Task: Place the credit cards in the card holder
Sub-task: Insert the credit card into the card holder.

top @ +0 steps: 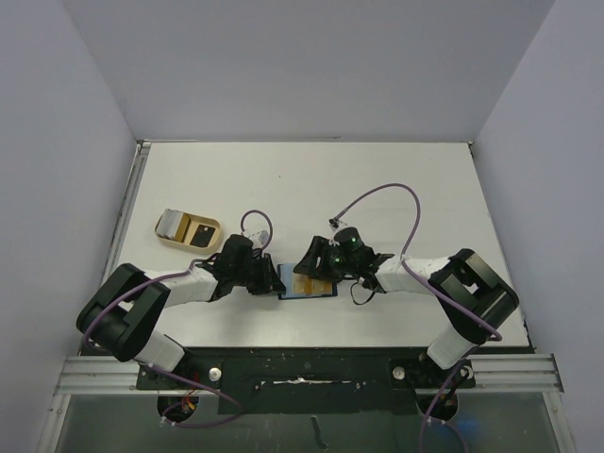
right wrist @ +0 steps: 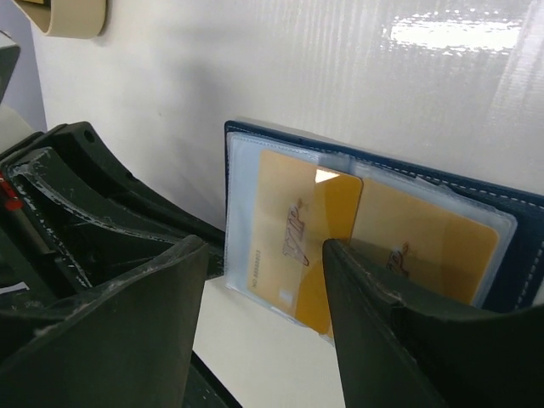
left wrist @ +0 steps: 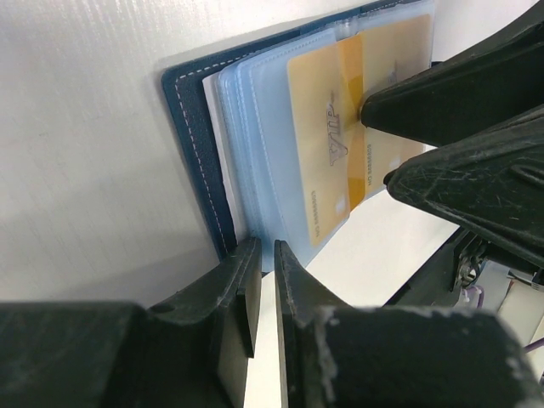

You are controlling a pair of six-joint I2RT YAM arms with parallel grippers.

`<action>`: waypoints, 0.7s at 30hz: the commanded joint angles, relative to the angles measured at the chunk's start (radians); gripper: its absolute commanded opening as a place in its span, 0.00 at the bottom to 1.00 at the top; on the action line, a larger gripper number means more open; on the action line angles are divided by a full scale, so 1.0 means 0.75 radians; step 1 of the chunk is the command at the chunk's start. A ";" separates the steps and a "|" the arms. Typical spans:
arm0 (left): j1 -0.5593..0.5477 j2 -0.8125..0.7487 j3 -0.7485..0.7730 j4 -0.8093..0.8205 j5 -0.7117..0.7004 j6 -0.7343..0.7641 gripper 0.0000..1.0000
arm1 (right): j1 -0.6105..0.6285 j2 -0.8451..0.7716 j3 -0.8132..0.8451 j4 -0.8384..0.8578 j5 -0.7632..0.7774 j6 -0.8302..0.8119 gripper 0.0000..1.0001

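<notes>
Starting at the left gripper (left wrist: 263, 255): its fingers are nearly together, with only a thin slit of white bench showing between them. The tips sit at the near edge of the card holder (left wrist: 191, 127). Cannot tell whether that edge is pinched or merely touched.

The right gripper (right wrist: 265, 245) is part open, with nothing clamped. In the right wrist view its two fingers straddle the left page of the holder. The finger at lower right of that frame has its tip against the bare edge of a gold card (right wrist: 336, 212). In the left wrist view the same fingers come in from the right of frame, the upper tip touching the card beside its "VIP" lettering.

The card holder lies open and flat on the bench (top: 377, 189), navy cover down, clear blue-tinted sleeves up. In the top view it sits just below centre of frame, between the two grippers.

The gold card is partly inside a clear sleeve on the holder's left page (right wrist view). A brighter strip along one side is not covered by plastic. A second gold card (right wrist: 433, 246) sits under plastic on the page to the right.

The beige tray (top: 165, 238) is left of centre in the top view, well apart from the holder. A black card (top: 202, 231) lies in it, beside a pale grey item I cannot identify.
</notes>
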 commanded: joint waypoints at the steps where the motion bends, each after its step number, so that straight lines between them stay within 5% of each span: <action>1: -0.014 -0.019 0.001 -0.023 -0.030 0.019 0.13 | 0.013 -0.069 0.029 -0.096 0.085 -0.043 0.59; 21: -0.014 0.002 -0.003 -0.008 -0.028 0.021 0.13 | 0.034 -0.008 0.052 -0.053 0.079 -0.046 0.62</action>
